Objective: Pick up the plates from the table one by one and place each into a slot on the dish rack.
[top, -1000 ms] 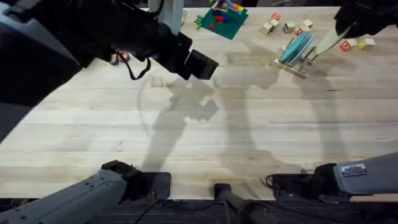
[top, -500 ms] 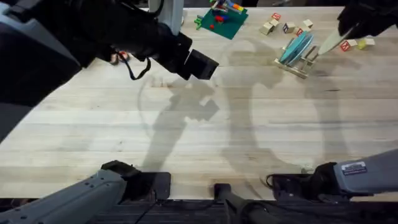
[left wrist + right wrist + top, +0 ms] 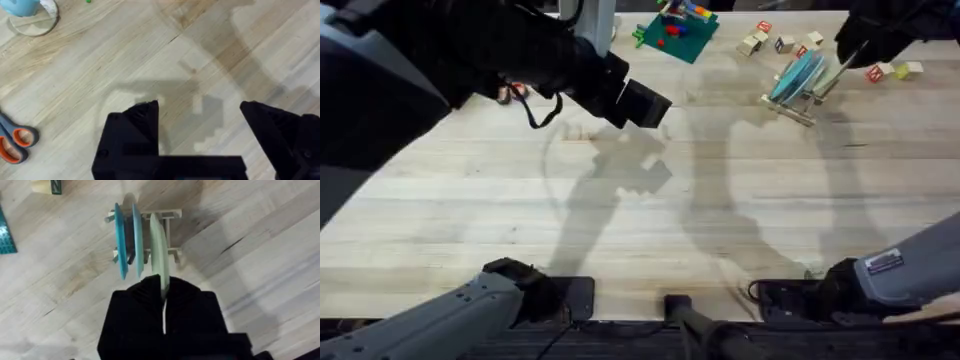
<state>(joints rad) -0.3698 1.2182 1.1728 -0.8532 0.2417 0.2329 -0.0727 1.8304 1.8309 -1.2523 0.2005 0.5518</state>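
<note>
Right gripper [image 3: 162, 297] clamped on cream plate [image 3: 158, 245], held on edge, parallel to two blue plates [image 3: 127, 237] standing in dish rack [image 3: 167, 216]. Free slot directly beneath. Left gripper [image 3: 200, 112] open, idle above counter [image 3: 720, 200], well apart.

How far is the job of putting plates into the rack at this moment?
Nearly finished. Two blue plates already stand upright in the rack. The right tool is shut on a pale plate, held on edge over the slot beside them. What is left: lower it in and let go. The left tool is open above bare table.
</note>
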